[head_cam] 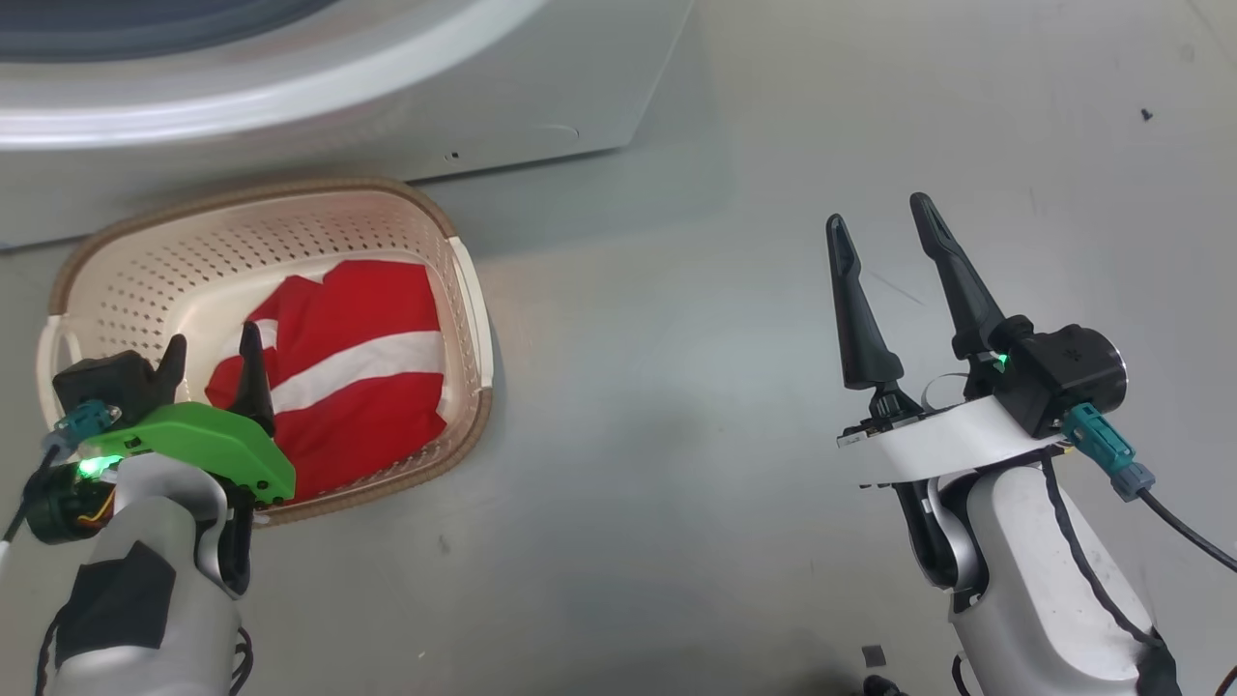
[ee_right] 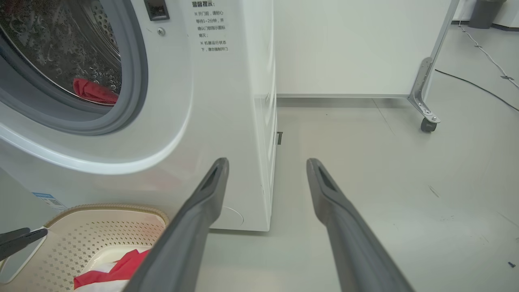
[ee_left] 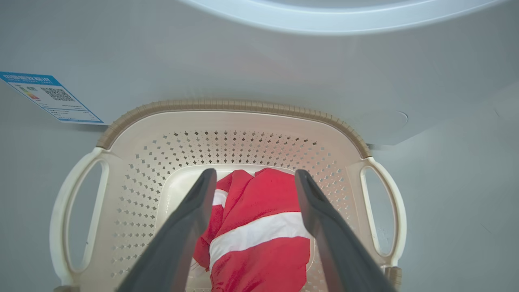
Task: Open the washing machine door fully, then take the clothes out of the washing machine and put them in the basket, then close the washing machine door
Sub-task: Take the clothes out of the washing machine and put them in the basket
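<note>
The boxy white washing machine [ee_right: 227, 121] stands just behind the cream perforated basket [ee_left: 235, 106], which has a brown woven-look rim and looped side handles. The soft red clothes [head_cam: 358, 367], crossed by broad white stripes, lie crumpled on the basket's bottom below the left end effector [head_cam: 215, 336], whose dark tapered fingers are spread wide and grip nothing. The right end effector [head_cam: 877, 210], equally wide apart and empty, hangs over the smooth grey floor [head_cam: 676, 435], well apart from the basket.
</note>
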{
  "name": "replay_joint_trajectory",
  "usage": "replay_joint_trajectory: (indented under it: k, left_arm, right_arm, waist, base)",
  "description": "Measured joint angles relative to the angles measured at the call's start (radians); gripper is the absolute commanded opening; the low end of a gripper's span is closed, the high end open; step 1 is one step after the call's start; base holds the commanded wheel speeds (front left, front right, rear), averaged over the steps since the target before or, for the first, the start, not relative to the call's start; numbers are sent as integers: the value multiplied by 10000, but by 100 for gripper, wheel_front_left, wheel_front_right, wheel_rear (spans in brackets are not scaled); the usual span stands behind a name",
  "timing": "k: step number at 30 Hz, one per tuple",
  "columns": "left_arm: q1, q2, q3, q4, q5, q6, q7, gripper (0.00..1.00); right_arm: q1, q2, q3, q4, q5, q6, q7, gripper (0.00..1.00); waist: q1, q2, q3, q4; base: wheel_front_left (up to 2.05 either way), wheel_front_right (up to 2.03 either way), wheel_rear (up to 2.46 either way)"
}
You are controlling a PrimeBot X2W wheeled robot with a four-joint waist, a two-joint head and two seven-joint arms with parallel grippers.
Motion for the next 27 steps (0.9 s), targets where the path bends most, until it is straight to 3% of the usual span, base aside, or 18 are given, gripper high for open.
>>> replay_joint_trajectory:
  k: [16,27]
  left_arm:
    - [463,-397,-510,-943,625,-128,-608,100]
    - [1022,-454,-591,-3233,1294,-119,-608,100]
  right_arm:
    - [690,2,-602,550,-357,2,0,100]
    - [1301,8,-928,713,-456,4,0,100]
  waist:
    - [0,0,-1781,635]
    - [0,0,-2946,1384]
  base:
    - [0,0,0]
    - [0,0,0]
